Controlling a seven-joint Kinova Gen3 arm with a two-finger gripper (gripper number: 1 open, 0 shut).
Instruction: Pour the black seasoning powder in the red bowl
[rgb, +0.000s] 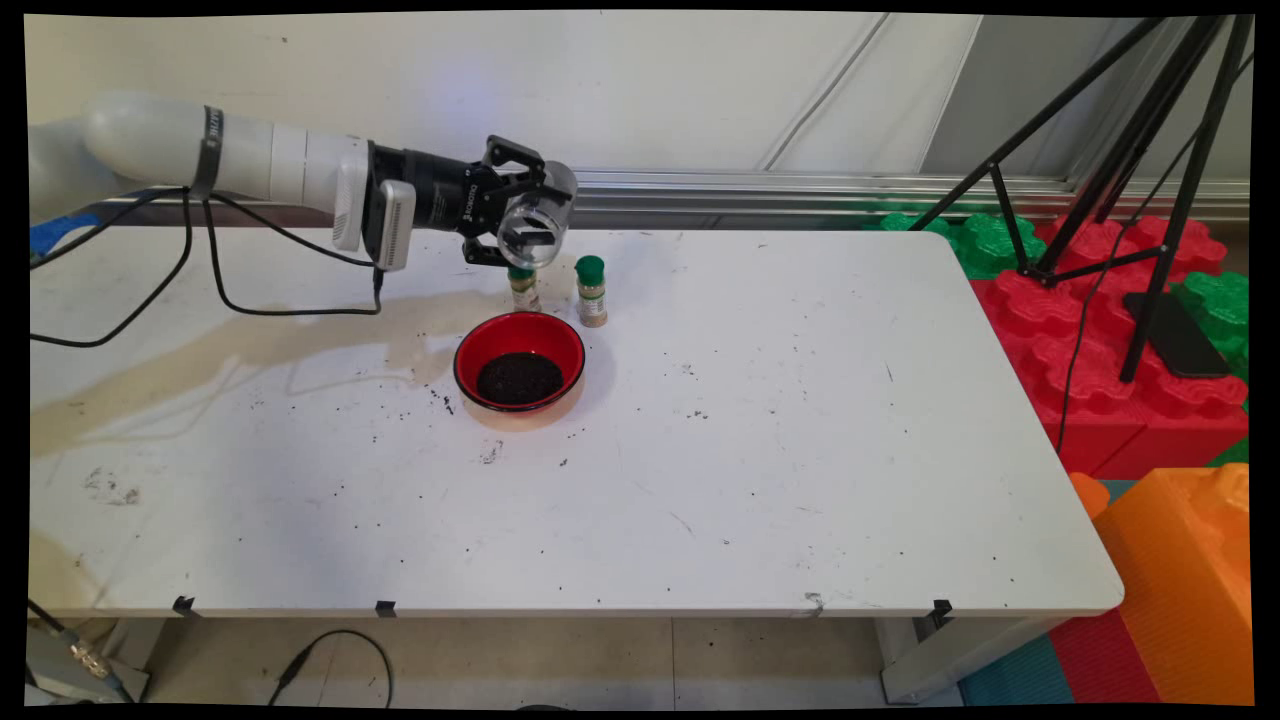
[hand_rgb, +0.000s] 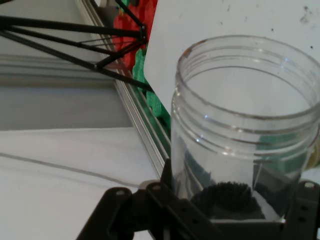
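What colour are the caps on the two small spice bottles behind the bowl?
Green on both spice bottles, seen best in the main view; the jar partly hides the left one.

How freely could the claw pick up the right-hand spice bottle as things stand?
Probably not freely. The claw is shut on a clear jar, held tilted above the left spice bottle. The right spice bottle stands uncovered behind the red bowl, but the claw is occupied.

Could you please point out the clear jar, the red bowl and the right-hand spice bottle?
clear jar (hand_rgb: 245, 130): hand view, its transparent wall.
red bowl (rgb: 470, 352): main view, its left inner rim.
right-hand spice bottle (rgb: 591, 299): main view, its label.
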